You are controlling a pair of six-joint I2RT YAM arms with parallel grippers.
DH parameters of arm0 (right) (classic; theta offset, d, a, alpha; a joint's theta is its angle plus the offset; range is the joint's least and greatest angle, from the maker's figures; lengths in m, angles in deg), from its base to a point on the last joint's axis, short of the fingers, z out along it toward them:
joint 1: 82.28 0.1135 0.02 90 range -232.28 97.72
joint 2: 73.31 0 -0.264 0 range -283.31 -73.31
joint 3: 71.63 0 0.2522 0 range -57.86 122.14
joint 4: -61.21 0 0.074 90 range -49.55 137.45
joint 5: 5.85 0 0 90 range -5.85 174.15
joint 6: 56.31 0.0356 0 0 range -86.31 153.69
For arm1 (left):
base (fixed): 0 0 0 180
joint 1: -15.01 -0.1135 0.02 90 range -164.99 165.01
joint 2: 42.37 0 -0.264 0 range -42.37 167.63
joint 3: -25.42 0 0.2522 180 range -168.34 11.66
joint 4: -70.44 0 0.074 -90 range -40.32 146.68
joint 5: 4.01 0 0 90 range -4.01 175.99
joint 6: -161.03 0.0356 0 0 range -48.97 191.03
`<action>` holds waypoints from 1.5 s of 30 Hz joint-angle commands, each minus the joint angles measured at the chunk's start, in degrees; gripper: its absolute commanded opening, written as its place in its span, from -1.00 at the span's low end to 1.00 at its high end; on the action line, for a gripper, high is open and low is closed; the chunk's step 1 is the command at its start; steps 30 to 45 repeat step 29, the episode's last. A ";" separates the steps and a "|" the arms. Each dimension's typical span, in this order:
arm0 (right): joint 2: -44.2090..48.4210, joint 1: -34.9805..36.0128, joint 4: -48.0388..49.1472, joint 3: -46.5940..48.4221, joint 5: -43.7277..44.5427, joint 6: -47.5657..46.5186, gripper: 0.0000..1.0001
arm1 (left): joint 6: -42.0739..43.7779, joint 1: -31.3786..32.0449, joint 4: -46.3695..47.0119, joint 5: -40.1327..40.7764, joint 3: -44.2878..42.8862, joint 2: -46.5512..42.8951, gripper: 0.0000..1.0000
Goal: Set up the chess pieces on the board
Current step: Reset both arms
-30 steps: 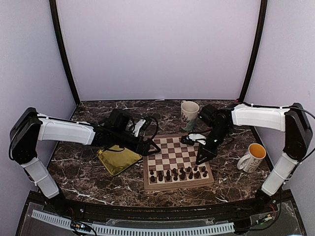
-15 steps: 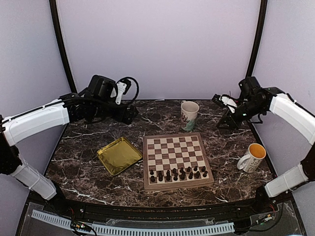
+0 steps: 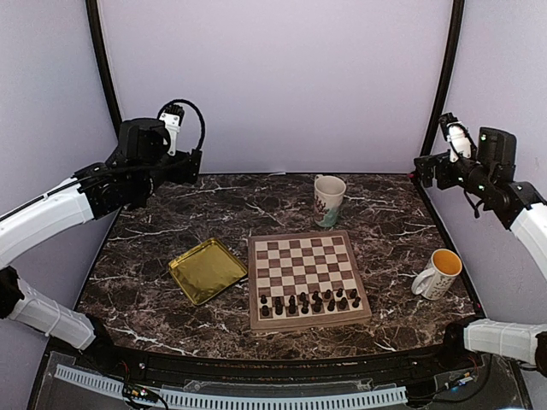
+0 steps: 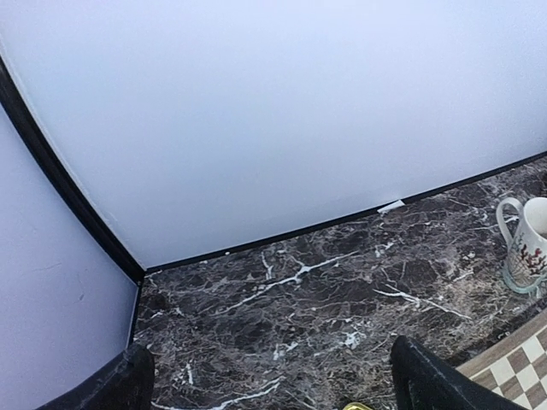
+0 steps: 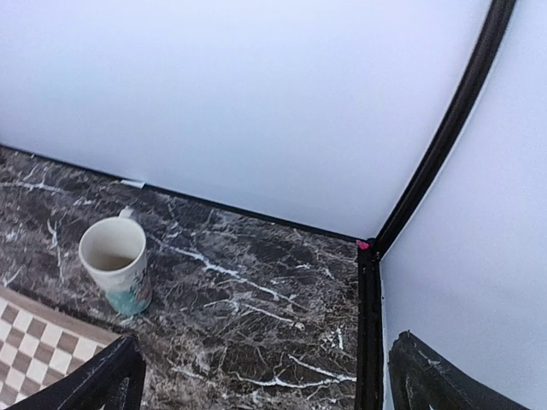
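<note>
The wooden board (image 3: 301,266) lies in the middle of the marble table. Several dark chess pieces (image 3: 308,301) stand in two rows along its near edge. My left gripper (image 3: 191,165) hangs high at the back left, far from the board, and is open. In the left wrist view the left gripper (image 4: 273,384) has only marble between its fingers (image 4: 432,380), and a corner of the board (image 4: 515,372) shows at lower right. My right gripper (image 3: 424,171) hovers at the back right corner, open and empty. The right wrist view shows the right gripper (image 5: 269,380) spread wide over bare marble.
A gold square tray (image 3: 205,269) lies left of the board. A floral mug (image 3: 329,196) stands behind the board, also seen as the floral mug (image 5: 115,260). A white mug with a yellow inside (image 3: 438,273) stands to the right. Walls close in the back and sides.
Both arms have pulled away from the board, rising to the back corners. The right gripper has gone from partly shut to wide open. The pieces on the board have not moved.
</note>
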 commanded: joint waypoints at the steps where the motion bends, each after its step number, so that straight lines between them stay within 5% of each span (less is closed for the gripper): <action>1: -0.49 -0.12 8.10 1.22 9.29 9.57 0.99 | 1.26 -1.08 -1.79 5.94 -1.95 0.83 0.98; 13: 0.30 -1.66 9.46 -1.46 6.16 11.74 0.99 | -1.63 -1.18 2.34 -2.45 6.39 -1.16 0.98; 26: -1.41 -2.10 5.07 7.66 3.68 10.40 0.99 | 2.06 -1.13 -1.20 -1.72 -0.38 -1.74 0.98; 45: -1.67 -2.10 6.26 6.54 3.05 11.83 1.00 | 1.54 -1.17 -0.83 -2.03 0.96 -2.03 0.98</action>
